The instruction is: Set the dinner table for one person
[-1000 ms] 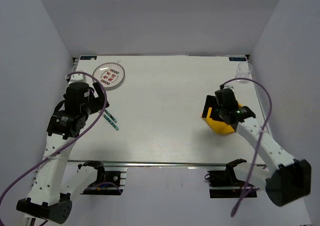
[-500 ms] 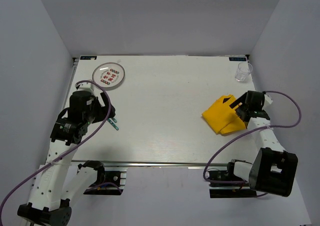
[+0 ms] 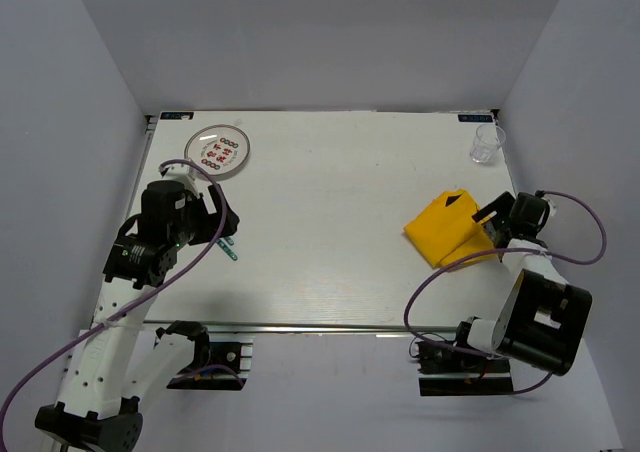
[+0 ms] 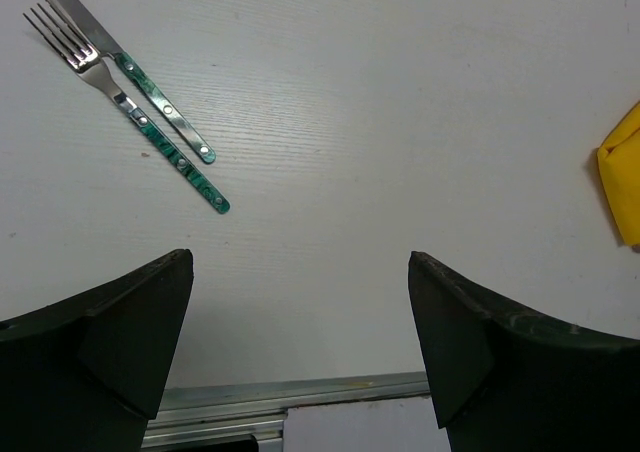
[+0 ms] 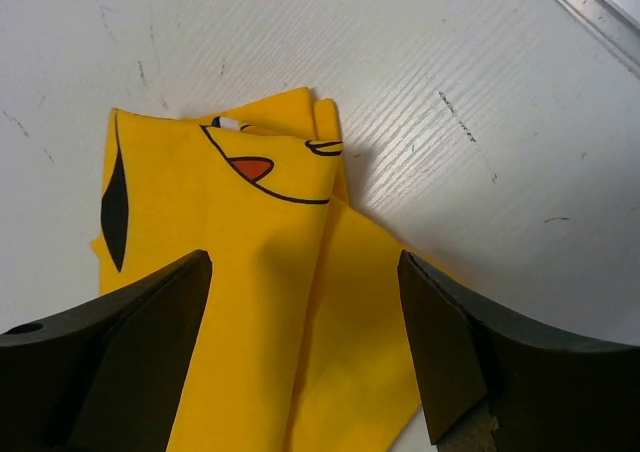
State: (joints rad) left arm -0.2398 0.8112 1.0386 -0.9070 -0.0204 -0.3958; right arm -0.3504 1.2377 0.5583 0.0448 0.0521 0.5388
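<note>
Tabletop (image 3: 330, 212), in the top view, carries the cloth (image 3: 448, 230); in the left wrist view the left gripper (image 4: 300, 262) gapes wide and empty, fork (image 4: 180, 164) and knife (image 4: 160, 104) well left of the cloth; in the right wrist view the right gripper (image 5: 305, 257) spreads wide above the cloth.

A robotics lab cell, this: plain pale grey walls (image 3: 320, 32) box in a large white rectangular tabletop (image 3: 330, 202), metal rail (image 3: 330, 326) along its near edge, purple cables (image 3: 440, 269) trailing.
</note>
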